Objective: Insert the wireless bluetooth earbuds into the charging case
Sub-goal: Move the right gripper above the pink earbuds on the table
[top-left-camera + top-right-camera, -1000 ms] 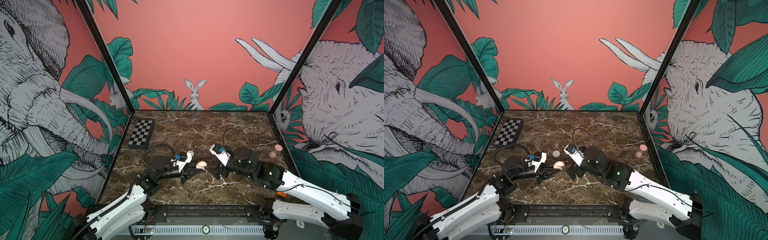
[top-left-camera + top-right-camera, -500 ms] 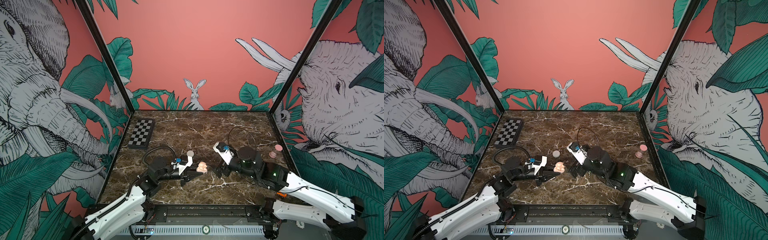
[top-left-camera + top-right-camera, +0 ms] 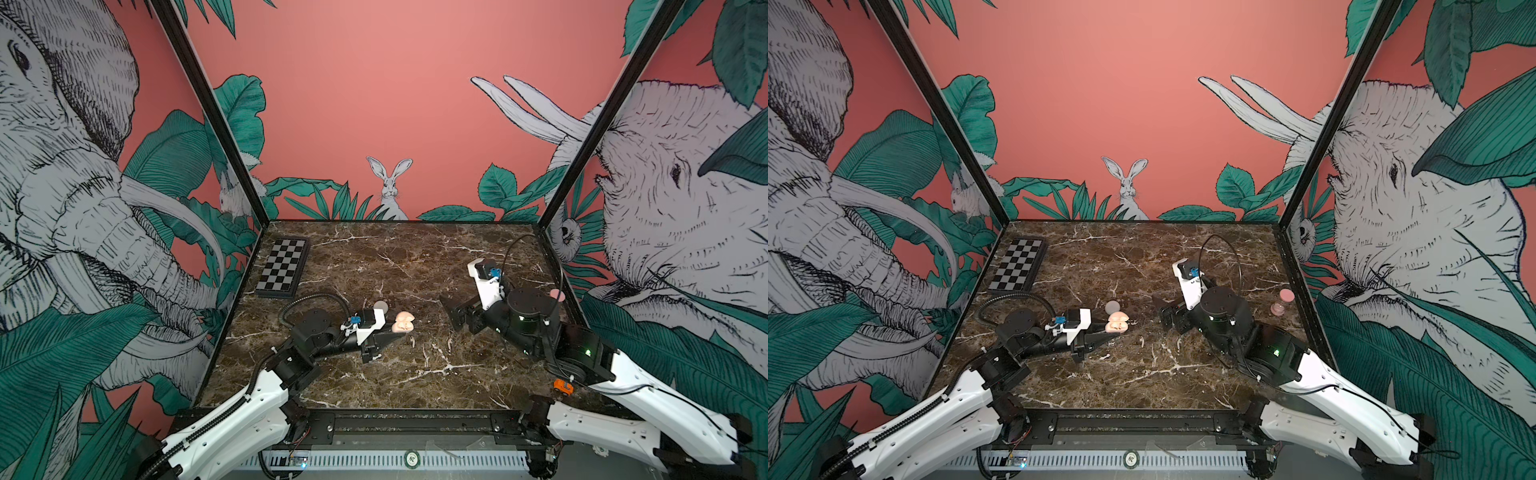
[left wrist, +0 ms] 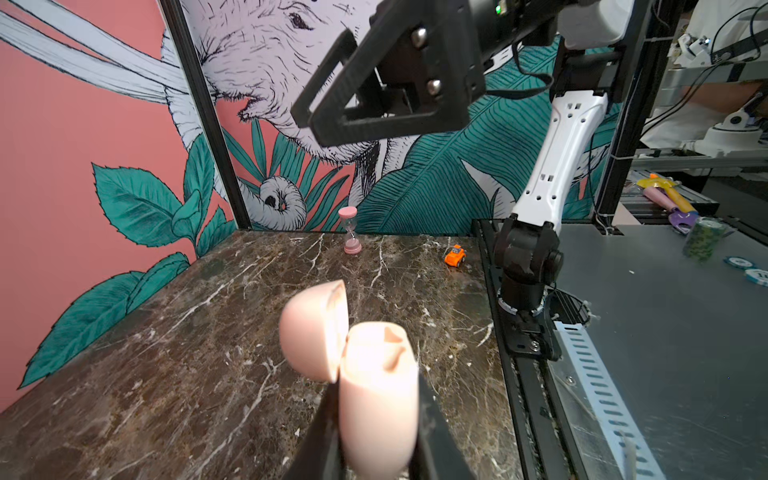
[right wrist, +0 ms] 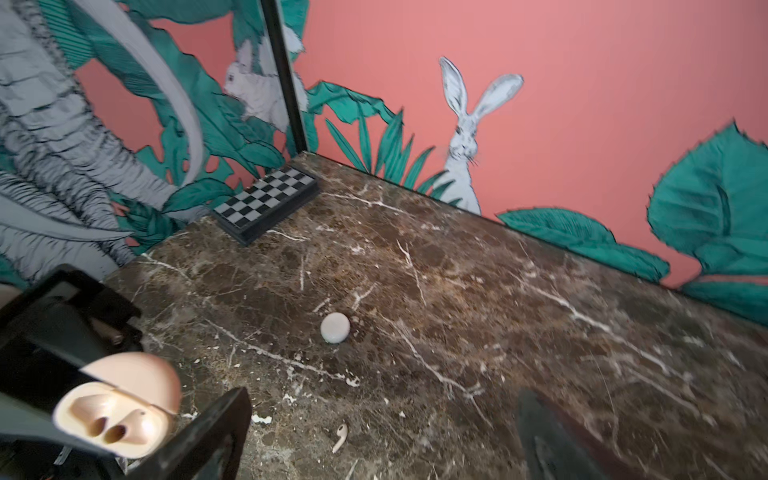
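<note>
Right tool (image 3: 457,313) farther back — jaws wide

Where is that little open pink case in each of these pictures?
Top view: open pink case mid-table, next to the grey puck.
Top view: again mid-table, by the puck.
Left wrist: low in the frame, close up.
Right wrist: lower left corner of the frame.
Shared landmark: the left gripper, clamped on it in every view.

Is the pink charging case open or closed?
Open: the charging case has its lid swung back, and both sockets look empty.
</note>
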`<state>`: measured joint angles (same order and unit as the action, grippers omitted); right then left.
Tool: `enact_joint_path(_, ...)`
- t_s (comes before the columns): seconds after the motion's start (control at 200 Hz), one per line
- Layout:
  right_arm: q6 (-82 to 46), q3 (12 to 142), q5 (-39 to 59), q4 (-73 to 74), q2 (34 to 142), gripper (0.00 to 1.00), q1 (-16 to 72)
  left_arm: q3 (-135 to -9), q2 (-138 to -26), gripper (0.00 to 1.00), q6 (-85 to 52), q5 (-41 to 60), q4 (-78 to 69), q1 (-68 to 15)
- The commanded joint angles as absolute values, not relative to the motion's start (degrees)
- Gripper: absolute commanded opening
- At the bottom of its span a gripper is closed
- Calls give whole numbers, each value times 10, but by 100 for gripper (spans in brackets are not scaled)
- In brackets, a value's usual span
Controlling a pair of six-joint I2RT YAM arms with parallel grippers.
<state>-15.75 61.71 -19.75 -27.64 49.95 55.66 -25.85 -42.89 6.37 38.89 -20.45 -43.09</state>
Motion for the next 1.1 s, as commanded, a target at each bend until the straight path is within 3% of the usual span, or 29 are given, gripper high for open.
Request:
enact_joint_path(0.0,-247,634,-218,-352,511,98,516,-258,-436,0,94,378,-234,-434)
enact_joint_path(0.24,-344,637,-111,-440,563,98,421,-230,-410,0,125,329,-225,-456)
enact_joint_path(0.54,-418,636,-99,-511,669,98,409,-233,-405,0,133,360,-216,-468)
enact_joint_path(1.095,-486,576,-36,-473,793,94,407,-260,-400,0,196,380,-121,-500)
